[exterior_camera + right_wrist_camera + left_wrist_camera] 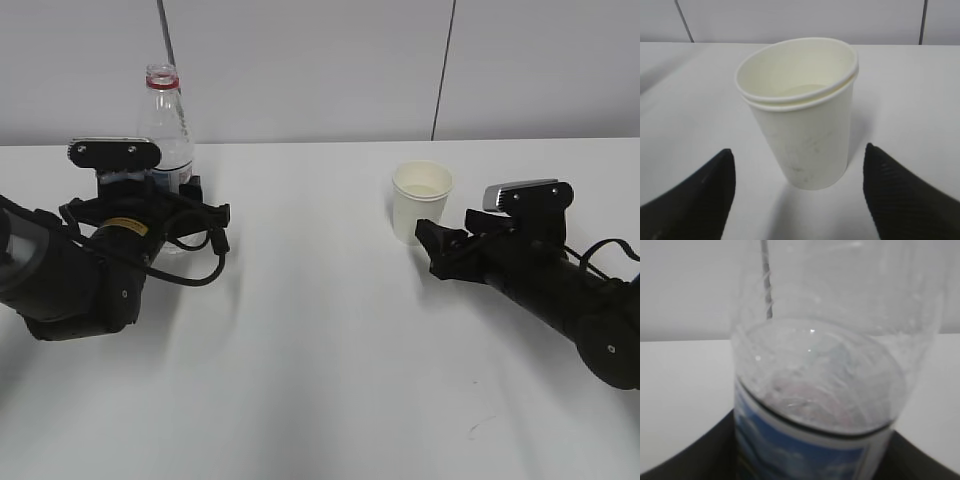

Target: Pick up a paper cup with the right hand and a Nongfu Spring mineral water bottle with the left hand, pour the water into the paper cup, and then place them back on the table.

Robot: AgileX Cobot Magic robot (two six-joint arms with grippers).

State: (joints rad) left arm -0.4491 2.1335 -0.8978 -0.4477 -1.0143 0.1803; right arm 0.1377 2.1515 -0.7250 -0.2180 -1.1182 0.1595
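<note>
The clear water bottle (165, 125), capless with a red neck ring, stands upright on the white table (320, 360) at the far left. My left gripper (170, 190) is closed around its lower body. In the left wrist view the bottle (820, 365) fills the frame, its blue-and-white label band low down, with black fingers (685, 460) pressed against both sides. The cream paper cup (421, 202) stands right of centre. My right gripper (432, 248) is open just in front of it. In the right wrist view the cup (802, 130) stands between and slightly beyond the spread fingertips (722, 175), untouched.
A grey panelled wall (320, 60) runs behind the table's far edge. A small dark scuff mark (480, 425) lies on the tabletop near the front right. Bare tabletop separates the two arms.
</note>
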